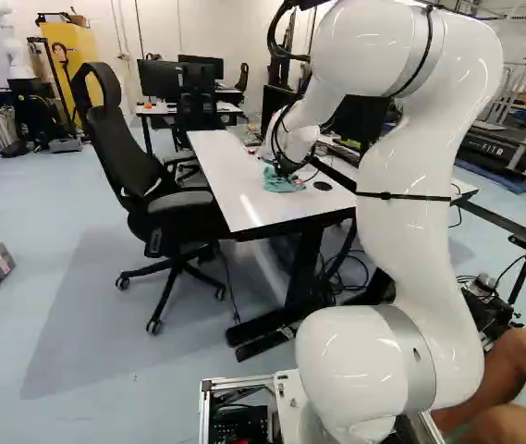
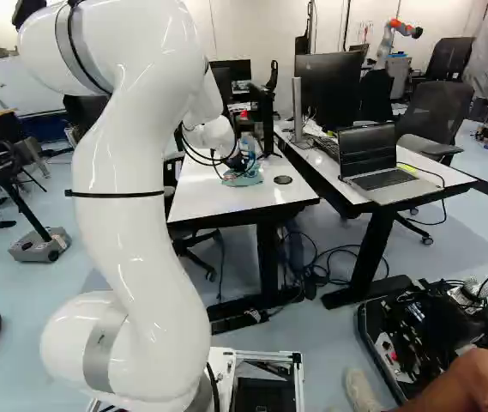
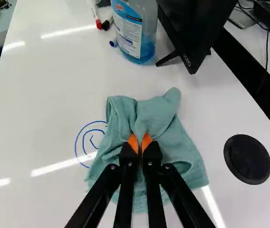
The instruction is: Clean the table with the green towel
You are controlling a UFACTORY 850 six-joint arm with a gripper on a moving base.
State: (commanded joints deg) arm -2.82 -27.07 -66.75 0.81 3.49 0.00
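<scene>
In the left base view my gripper is low over the white table, at the green towel. The wrist view shows the gripper shut on the green towel, a fold of cloth pinched between its orange pads. The rest of the towel lies spread and crumpled on the tabletop. Blue spiral pen marks show on the white surface right beside the towel, partly covered by it.
Ahead of the towel stand a spray-type bottle of blue liquid, markers and a black monitor. A round black disc is set beside the towel. An office chair stands along the table; a laptop sits on the neighbouring desk.
</scene>
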